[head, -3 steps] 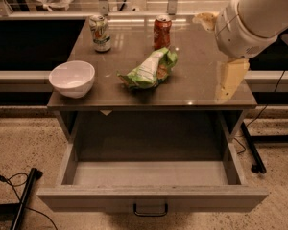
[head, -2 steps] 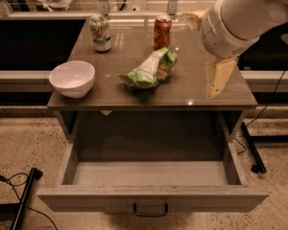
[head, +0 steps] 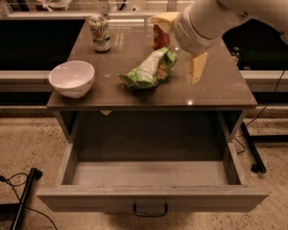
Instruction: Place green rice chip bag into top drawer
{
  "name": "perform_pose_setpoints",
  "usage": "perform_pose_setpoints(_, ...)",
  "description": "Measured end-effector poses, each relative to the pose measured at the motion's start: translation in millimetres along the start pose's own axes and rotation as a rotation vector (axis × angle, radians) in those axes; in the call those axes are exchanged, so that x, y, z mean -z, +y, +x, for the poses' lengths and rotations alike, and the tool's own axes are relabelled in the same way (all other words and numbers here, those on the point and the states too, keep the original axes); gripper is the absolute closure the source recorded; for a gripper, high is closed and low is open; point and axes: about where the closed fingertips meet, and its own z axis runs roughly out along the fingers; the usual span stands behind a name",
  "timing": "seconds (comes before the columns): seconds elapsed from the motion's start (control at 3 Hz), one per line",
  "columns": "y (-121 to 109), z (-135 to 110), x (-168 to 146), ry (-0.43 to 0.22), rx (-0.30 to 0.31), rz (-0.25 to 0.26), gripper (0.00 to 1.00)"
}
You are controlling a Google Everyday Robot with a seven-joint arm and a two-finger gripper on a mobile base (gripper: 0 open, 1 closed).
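Note:
The green rice chip bag [head: 149,70] lies crumpled at the middle of the tabletop [head: 221,87]. The top drawer [head: 151,174] is pulled out below the table, its pale floor bare, with a dark handle [head: 150,210] on the front panel. My gripper [head: 173,49] hangs over the table just right of the bag, open, with one pale yellow finger [head: 161,19] at the bag's far end and the other [head: 197,67] to its right. It holds nothing and is apart from the bag.
A white bowl [head: 72,78] sits at the table's left front. A green-white can [head: 100,32] stands at the back left. An orange-red can [head: 159,36] stands behind the bag, partly hidden by my finger. A cable and a dark bar [head: 24,198] lie on the floor at left.
My arm and gripper have moved left across the table, from near its right edge to right beside the bag. The bag, cans, bowl and drawer have not moved.

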Motion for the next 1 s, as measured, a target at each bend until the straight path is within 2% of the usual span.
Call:
perform_pose_setpoints(0.33,7,4,-48,-0.050,0.041,-0.052,0.16)
perform_pose_setpoints(0.67,9,10,-78,-0.067,0.064,-0.080,0.39)
perform_pose_setpoints(1.0,5,13,-88,-0.079,0.086,-0.074,0.63)
